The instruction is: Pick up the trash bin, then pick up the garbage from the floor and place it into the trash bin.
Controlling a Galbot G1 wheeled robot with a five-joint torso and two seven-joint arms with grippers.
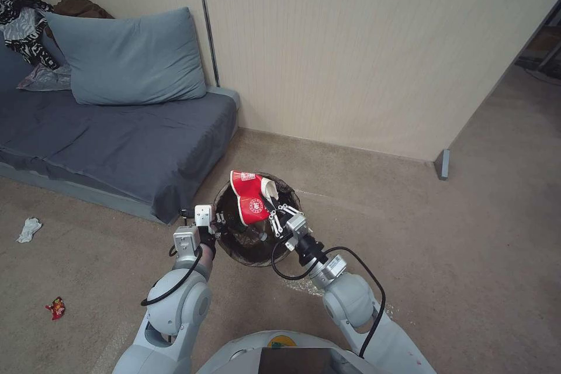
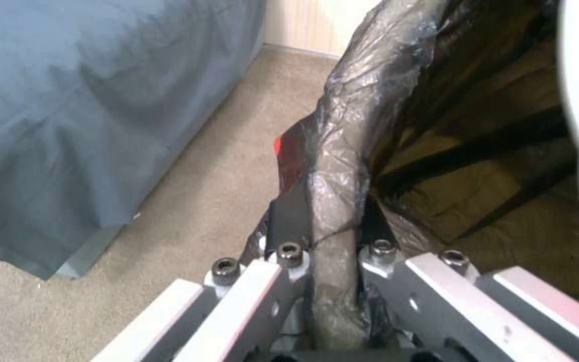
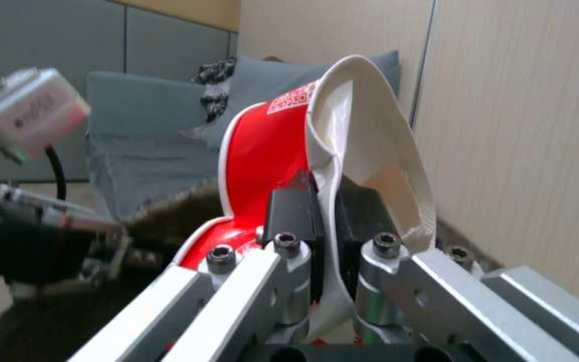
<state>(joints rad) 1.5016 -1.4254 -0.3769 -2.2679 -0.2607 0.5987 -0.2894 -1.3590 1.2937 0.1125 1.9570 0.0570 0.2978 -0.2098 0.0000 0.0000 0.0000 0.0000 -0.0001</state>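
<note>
Gripping the bag-covered rim of the trash bin, the left gripper holds it off the carpet just right of the bed. Right gripper pinches the wall of a crushed red-and-white paper cup over the bin's mouth. Left on the carpet: a white tissue farther off, a red wrapper nearer.

Bin liner: thin, crinkled, glossy dark plastic. Cup: glossy red-and-white coated paper, creased. Gripper fingers: brushed silver metal, black matt pads. Floor: matt, short-piled beige carpet.
</note>
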